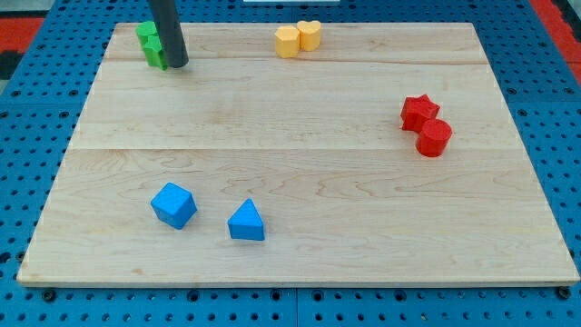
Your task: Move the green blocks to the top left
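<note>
Green blocks (pixel 150 44) sit at the board's top left corner, partly hidden behind my rod, so their shapes and number are unclear. My tip (pixel 178 65) rests on the board right against their right side, at the lower right of the green cluster.
A yellow hexagon block (pixel 287 42) and a yellow heart block (pixel 310 34) touch at the top middle. A red star (pixel 418 111) and a red cylinder (pixel 434 137) touch at the right. A blue cube (pixel 173 204) and a blue triangle (pixel 246 222) lie at the lower left. The wooden board (pixel 300 263) lies on a blue pegboard.
</note>
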